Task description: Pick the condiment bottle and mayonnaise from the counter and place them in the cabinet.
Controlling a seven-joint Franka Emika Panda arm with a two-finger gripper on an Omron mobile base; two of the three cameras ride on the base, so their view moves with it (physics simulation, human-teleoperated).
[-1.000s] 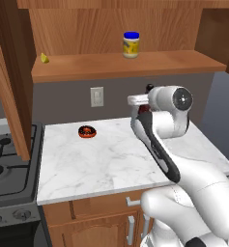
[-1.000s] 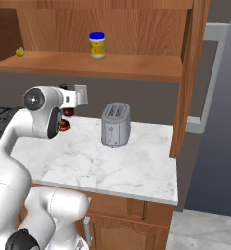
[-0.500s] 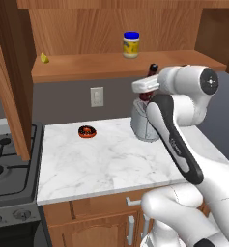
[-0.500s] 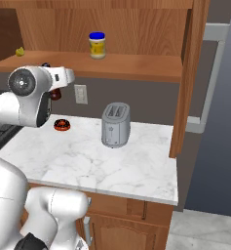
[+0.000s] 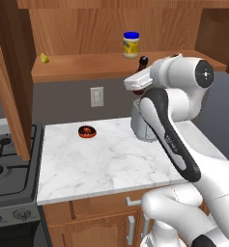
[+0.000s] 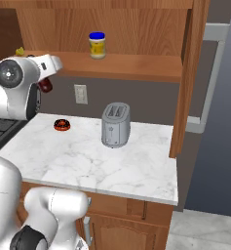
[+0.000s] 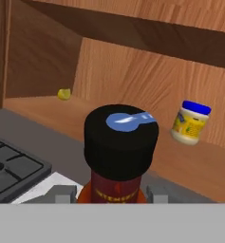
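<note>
I see the mayonnaise on the cabinet shelf; below, on the counter, a toaster stands right of a doughnut.

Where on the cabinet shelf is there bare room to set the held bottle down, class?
The cabinet shelf is bare between the mayonnaise and a small yellow item at the left end, and from the jar to the right wall. The gripper holds the condiment bottle. Nowhere is crowded.

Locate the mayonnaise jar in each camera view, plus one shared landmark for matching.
Left base view: mayonnaise top centre, on the cabinet shelf.
Right base view: upper left-centre, same shelf.
Hand view: right of centre, beyond the held condiment bottle.
Shared landmark: small yellow item at the shelf's far end.
</note>
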